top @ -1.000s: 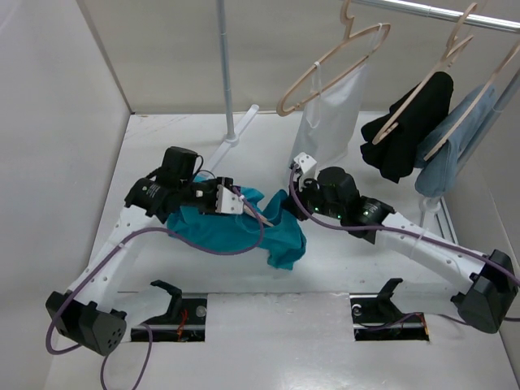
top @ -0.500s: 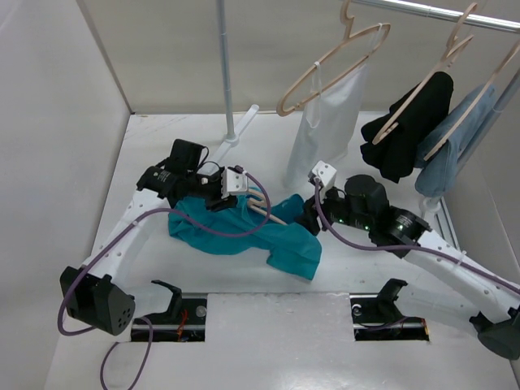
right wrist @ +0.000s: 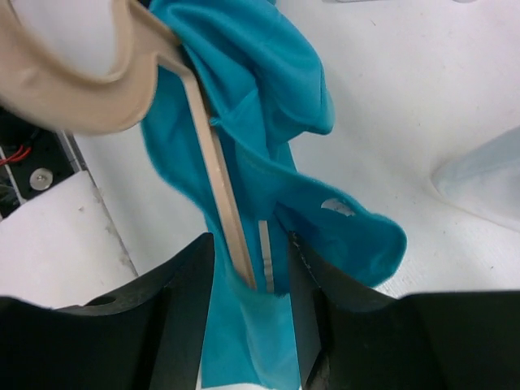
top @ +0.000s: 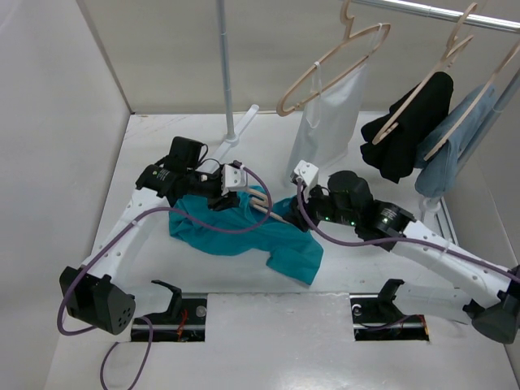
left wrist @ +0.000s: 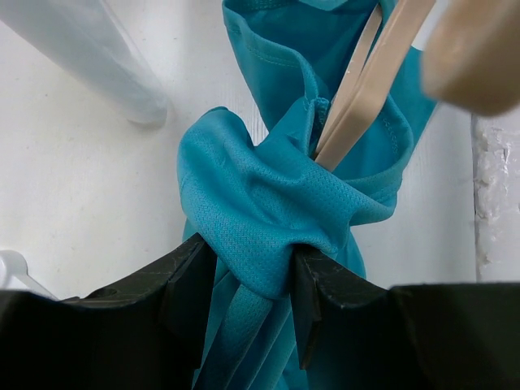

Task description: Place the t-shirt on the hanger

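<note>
The teal t-shirt point(top: 236, 234) lies crumpled on the white table point(top: 162, 154) between the two arms. A light wooden hanger point(top: 268, 213) is threaded into it, its arms point(left wrist: 370, 89) entering the cloth's opening. My left gripper point(top: 240, 197) is shut on a bunched fold of the t-shirt point(left wrist: 260, 211), seen close in the left wrist view point(left wrist: 250, 276). My right gripper point(top: 291, 205) is at the shirt's right end. Its jaws point(right wrist: 250, 268) stand apart, with flat teal cloth point(right wrist: 244, 97) and a hanger arm point(right wrist: 213, 154) between them. The hanger's hook point(right wrist: 73, 97) shows at upper left.
A rack pole point(top: 226, 73) rises at the back. From the rail point(top: 439, 12) hang a white garment point(top: 329, 114), a black one point(top: 406, 130) and a light-blue one point(top: 455, 146) on wooden hangers. A wall point(top: 57, 122) closes the left side.
My right gripper, shut a second ago, has opened; it drew back to the right, then returned to the shirt's end. The left gripper turned slightly and the shirt spread rightwards.
</note>
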You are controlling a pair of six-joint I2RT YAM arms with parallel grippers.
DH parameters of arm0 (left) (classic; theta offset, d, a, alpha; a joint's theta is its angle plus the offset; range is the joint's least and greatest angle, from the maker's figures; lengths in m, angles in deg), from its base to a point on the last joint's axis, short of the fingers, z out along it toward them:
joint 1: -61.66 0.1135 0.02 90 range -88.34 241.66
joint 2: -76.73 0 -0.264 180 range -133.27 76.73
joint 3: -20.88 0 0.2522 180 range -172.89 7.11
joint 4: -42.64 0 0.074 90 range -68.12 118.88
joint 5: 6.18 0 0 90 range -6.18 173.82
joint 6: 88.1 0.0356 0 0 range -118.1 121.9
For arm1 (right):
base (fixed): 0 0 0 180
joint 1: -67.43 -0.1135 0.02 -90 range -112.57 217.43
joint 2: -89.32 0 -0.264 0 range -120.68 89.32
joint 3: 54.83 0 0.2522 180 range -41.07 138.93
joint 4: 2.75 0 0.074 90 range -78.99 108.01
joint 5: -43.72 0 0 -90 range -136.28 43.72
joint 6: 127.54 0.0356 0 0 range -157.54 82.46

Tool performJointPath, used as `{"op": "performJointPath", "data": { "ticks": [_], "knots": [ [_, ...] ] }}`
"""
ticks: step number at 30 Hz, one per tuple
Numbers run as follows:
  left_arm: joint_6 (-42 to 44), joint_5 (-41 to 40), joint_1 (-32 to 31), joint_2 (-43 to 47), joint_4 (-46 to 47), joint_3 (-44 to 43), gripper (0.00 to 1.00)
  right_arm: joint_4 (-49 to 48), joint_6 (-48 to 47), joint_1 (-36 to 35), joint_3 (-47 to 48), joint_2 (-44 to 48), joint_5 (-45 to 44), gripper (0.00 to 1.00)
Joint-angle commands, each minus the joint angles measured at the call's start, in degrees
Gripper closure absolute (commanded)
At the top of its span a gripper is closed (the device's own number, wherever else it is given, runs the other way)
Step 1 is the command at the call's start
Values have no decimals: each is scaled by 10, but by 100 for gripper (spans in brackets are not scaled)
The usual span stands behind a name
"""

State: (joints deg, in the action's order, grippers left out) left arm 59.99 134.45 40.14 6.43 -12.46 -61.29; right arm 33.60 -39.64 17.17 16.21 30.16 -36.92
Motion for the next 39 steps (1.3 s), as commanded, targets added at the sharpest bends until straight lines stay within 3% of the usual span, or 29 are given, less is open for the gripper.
{"op": "performJointPath", "data": {
  "ticks": [1, 10, 18, 24, 30, 36, 39],
  "knots": [
    [-14, 38, 1, 10, 8, -27, 100, -65, 4, -9, 28, -25, 8, 53],
    [-19, 32, 1, 15, 14, -27, 100, -129, 15, -20, 21, -79, 30, 52],
    [-39, 32, 1, 15, 32, -27, 100, -145, 25, -45, 21, -126, 19, 57],
    [-44, 32, 1, 15, 32, -27, 100, -167, 56, -45, 26, -142, -21, 100],
    [-64, -23, 6, 46, 57, -22, 100, -156, 83, -45, -11, -100, -79, 100],
    [-104, -88, 25, 116, 146, 7, 96, -81, 115, -45, -54, -25, -126, 100],
    [-110, -112, 25, 128, 146, 15, 94, -50, 127, -45, -62, 8, -144, 100]
  ]
}}
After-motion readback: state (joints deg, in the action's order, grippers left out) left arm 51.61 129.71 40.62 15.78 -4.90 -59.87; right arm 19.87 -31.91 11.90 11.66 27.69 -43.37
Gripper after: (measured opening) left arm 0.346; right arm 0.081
